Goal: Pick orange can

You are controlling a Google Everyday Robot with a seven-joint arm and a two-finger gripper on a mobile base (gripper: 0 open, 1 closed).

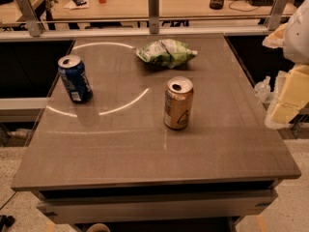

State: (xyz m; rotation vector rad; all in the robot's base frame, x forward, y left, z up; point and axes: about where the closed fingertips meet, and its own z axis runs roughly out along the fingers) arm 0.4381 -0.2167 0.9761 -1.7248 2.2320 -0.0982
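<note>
While the orange can (178, 103) is standing upright mid table (120, 153), the gripper (288, 98) is hanging past the right edge, well apart, fully open; blue can (75, 79) is sitting left, bag (166, 52) behind.

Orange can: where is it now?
Camera view: orange can stands right of table centre, in front of the chip bag, blue can to its left; gripper at the right edge, apart.

Robot arm (298, 30) enters at the right edge (white casing up top); gripper (286, 103) sits below it, pale yellow, angled down-left.
</note>
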